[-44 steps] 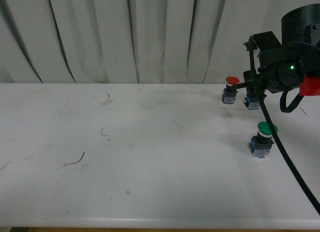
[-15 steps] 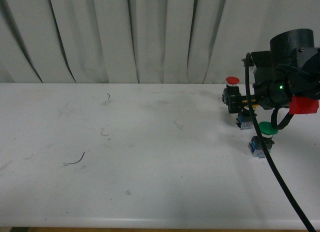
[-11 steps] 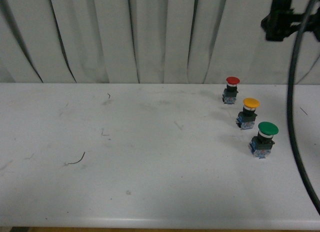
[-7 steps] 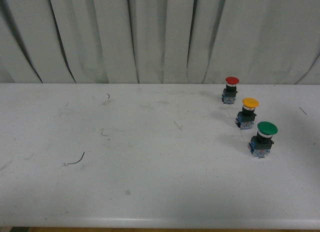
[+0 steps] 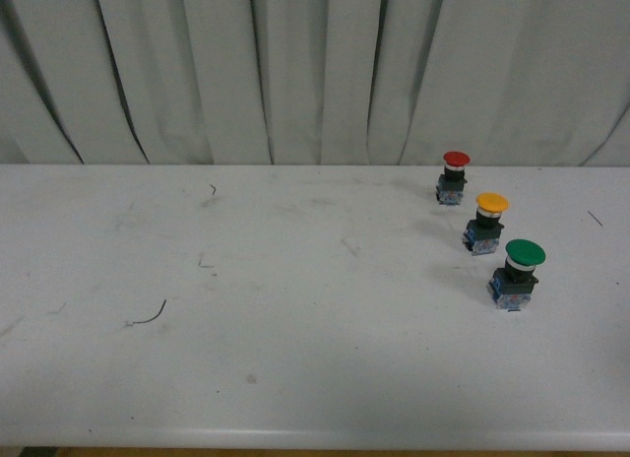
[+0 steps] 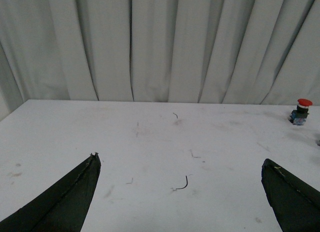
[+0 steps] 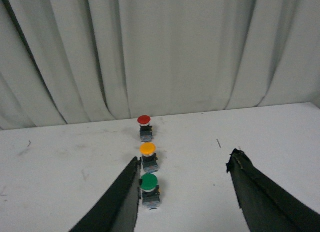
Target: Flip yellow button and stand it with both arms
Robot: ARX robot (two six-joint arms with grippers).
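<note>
Since the earlier pictures the right arm has lifted away and left the front view altogether, and the yellow button (image 5: pixel 488 223), which it was then covering, now stands upright with its cap on top, at the right of the white table (image 5: pixel 295 378). Going left to right across the front view: one thin dark curl of wire (image 5: pixel 150 314) lies at the left, a few faint scuff marks lie around the middle, and three buttons stand in a slanted row at the right. There is one red button (image 5: pixel 454 176) farthest back, one yellow one in the middle, and one green button (image 5: pixel 517 274) nearest, each near its neighbour but apart. In the left wrist view the left gripper (image 6: pixel 182 192) hangs over the table with its jaws spread wide and nothing between them. In the right wrist view the right gripper (image 7: pixel 184 189) is likewise spread wide and empty, with the three buttons just beside one finger (image 7: pixel 117 204).
</note>
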